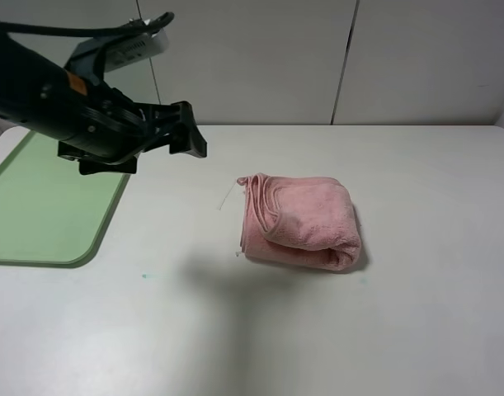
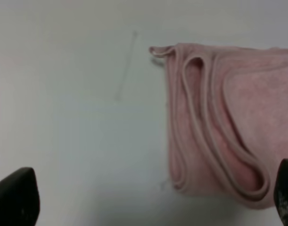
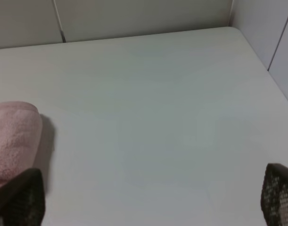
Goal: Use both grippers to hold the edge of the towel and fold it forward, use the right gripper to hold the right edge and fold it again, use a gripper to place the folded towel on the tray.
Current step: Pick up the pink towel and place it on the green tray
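Both grippers gape wide and hold nothing, the left gripper (image 1: 179,129) above the table (image 1: 317,330) near the tray (image 1: 45,206), while the folded towel (image 1: 299,221) lies mid-table, hems toward the tray.

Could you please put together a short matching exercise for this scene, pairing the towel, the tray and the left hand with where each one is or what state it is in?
Things:
1. towel
2. tray
3. left hand

Descriptions:
A. light green, lying flat at the left edge of the table
B. open, raised above the table between the other two, gripping nothing
C. pink, folded into a bundle near the middle of the table

Pairs: 1-C, 2-A, 3-B
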Available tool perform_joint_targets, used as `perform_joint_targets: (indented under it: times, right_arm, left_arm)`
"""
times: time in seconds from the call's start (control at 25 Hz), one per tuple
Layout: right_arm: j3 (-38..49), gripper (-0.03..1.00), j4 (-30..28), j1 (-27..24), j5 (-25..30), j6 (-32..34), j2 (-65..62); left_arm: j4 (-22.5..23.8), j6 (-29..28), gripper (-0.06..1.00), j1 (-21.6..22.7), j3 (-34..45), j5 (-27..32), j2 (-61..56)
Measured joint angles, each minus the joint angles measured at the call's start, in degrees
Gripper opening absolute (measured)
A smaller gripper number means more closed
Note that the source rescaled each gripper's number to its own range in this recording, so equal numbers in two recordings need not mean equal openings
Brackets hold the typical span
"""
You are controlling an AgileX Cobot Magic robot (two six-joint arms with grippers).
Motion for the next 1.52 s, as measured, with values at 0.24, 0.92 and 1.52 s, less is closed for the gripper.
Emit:
perform_joint_targets:
  times: [0.24,0.92,1.52]
  right_arm:
    - [0.0,1.00,0.0,0.0,0.0,0.0,0.0]
    - [0.0,1.00,0.0,0.0,0.0,0.0,0.0]
    - [0.0,1.00,0.0,0.0,0.0,0.0,0.0]
  left_arm:
    - [-7.9,0.0,1.00,-2.2,-6.9,0.0,8.9]
    - [-11.0,0.0,1.00,-4.6,-18.4,1.8,26.5]
    - [-10.3,0.0,1.00,-6.5,-30.2,7.0,38.8]
